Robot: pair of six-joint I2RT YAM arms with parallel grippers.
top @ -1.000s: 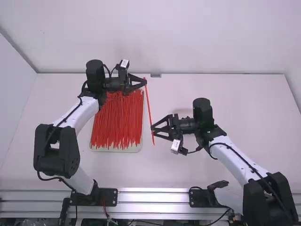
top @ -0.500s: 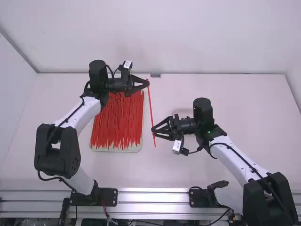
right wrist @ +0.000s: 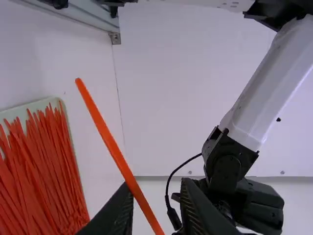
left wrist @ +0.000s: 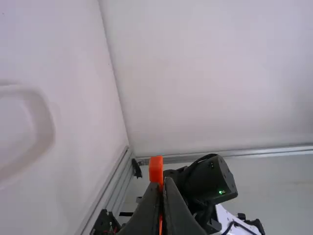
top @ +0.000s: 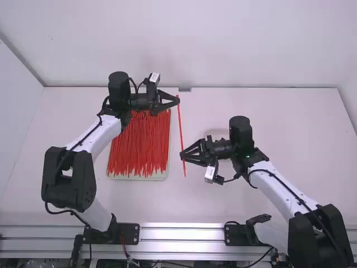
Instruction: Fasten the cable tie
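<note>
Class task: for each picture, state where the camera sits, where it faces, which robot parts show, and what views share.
High view: above and behind, facing down at the table; left arm and right arm show.
Left wrist view: on the left arm, facing the right arm; shut left claw shows.
Right wrist view: on the right arm, facing the left arm; open right claw shows.
Shared: the cable tie.

We see a white table closed in by a plain white back wall and a white side panel on the left, under soft, even light. An aluminium rail runs along the table's near edge, and a small metal bracket sits where the table meets the back wall.
</note>
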